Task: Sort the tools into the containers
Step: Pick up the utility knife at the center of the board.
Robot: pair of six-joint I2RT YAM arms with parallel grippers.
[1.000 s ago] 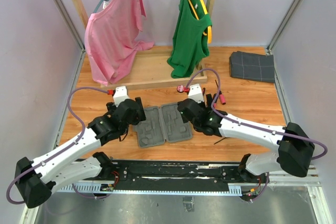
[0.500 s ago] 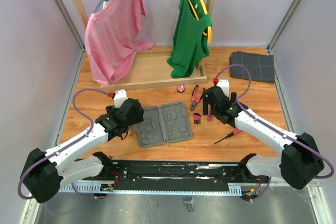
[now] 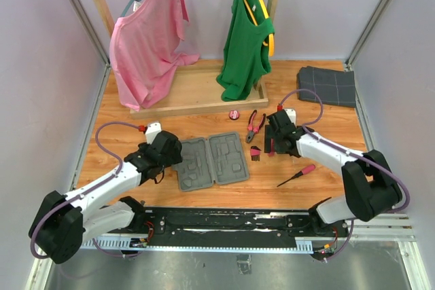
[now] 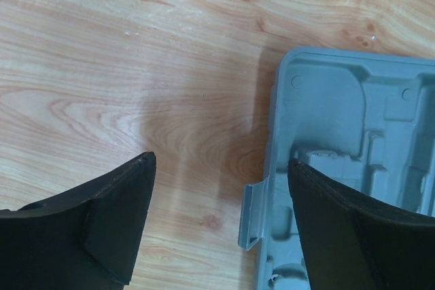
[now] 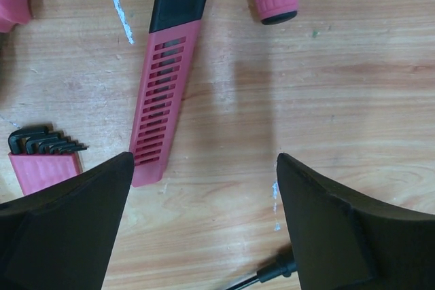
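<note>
Judging by the grey tool case lying open mid-table with every visible recess empty, no sorting is done: pliers, slotted pink tool and screwdriver lie on the table to its right (all still to place), while the left gripper and the right gripper are both spread wide, holding nothing.

A warm wooden tabletop is enclosed by pale lilac walls with metal strips in the corners. At the back stands a wooden clothes rack, with a pink T-shirt and a green top hanging from its rail. A folded dark grey cloth with grid lines lies in the far right corner. A black rail runs along the near edge. The light is soft and even.
</note>
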